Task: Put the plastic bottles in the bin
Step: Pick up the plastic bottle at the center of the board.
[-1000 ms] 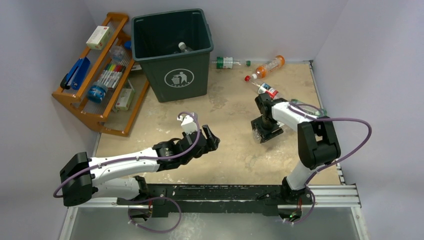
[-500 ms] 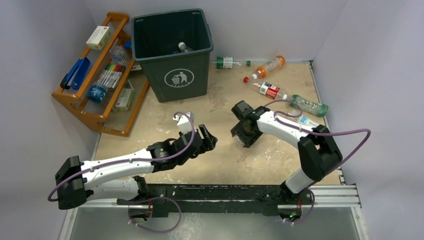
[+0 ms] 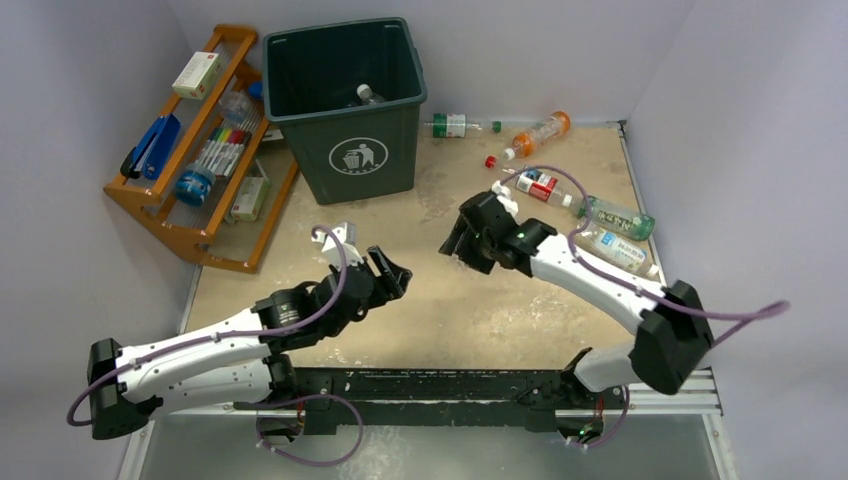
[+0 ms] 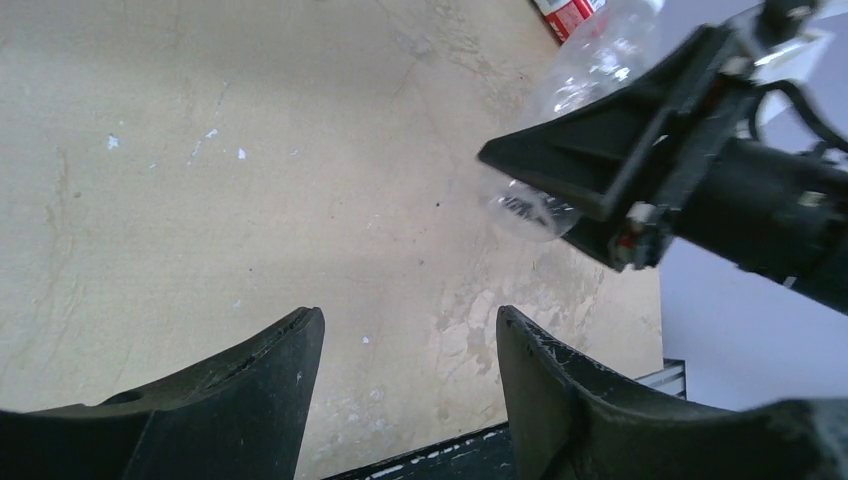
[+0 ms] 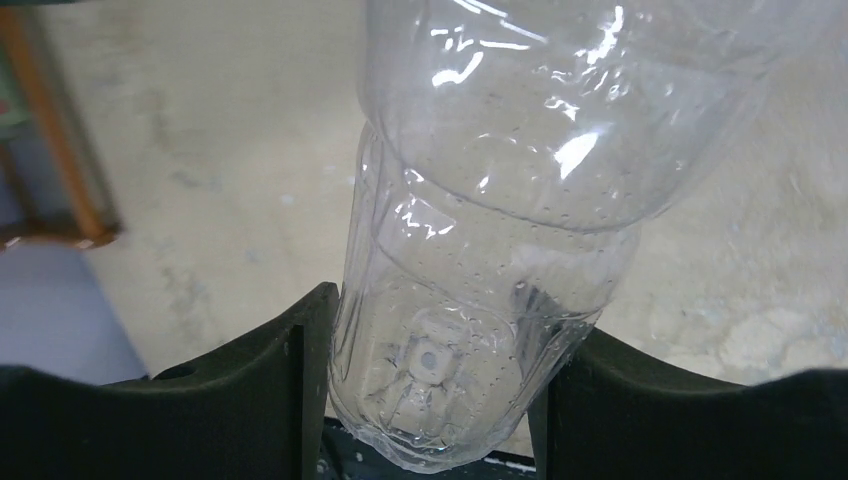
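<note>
The right gripper [image 3: 466,238] pinches a clear bottle [image 5: 470,230] at mid-table; the bin [image 3: 390,140] stands toward eleven o'clock. Carry it high over the rim before releasing; the left gripper [image 4: 408,335] hangs spread, empty

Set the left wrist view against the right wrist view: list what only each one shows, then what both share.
Only the left wrist view: the left gripper, open and empty; the right gripper from outside; a red-labelled bottle at the top edge. Only the right wrist view: the base of the clear bottle close up, and a strip of the orange rack at the left edge. Both: the clear bottle clamped by the right gripper, and the tan table.
</note>
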Controlling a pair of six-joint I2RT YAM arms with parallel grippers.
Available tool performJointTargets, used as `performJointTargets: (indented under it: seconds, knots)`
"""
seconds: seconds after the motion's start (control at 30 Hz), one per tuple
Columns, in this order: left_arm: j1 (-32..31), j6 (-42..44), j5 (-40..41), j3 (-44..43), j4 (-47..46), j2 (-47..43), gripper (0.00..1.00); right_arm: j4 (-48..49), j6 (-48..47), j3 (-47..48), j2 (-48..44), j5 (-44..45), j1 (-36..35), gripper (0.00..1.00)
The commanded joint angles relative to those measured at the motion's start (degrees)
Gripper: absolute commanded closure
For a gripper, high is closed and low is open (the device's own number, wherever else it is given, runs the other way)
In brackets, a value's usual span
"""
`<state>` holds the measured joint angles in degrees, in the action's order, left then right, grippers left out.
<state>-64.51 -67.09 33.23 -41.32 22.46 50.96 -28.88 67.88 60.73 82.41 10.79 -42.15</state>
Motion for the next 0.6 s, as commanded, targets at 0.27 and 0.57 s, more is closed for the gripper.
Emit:
performJointTargets:
  seconds: [0.27,0.57]
  knots:
    - [0.2,-2.4,4.3,-0.8,5.9,-5.1,0.37,14.1,-31.3,10.0,-8.8,-6.0,-0.3,0.50]
    - [0.2,-2.6,3.4,0.3,5.9,-6.4,0.37,8.7,-43.4,22.3,-5.8,-2.9,-0.3,0.50]
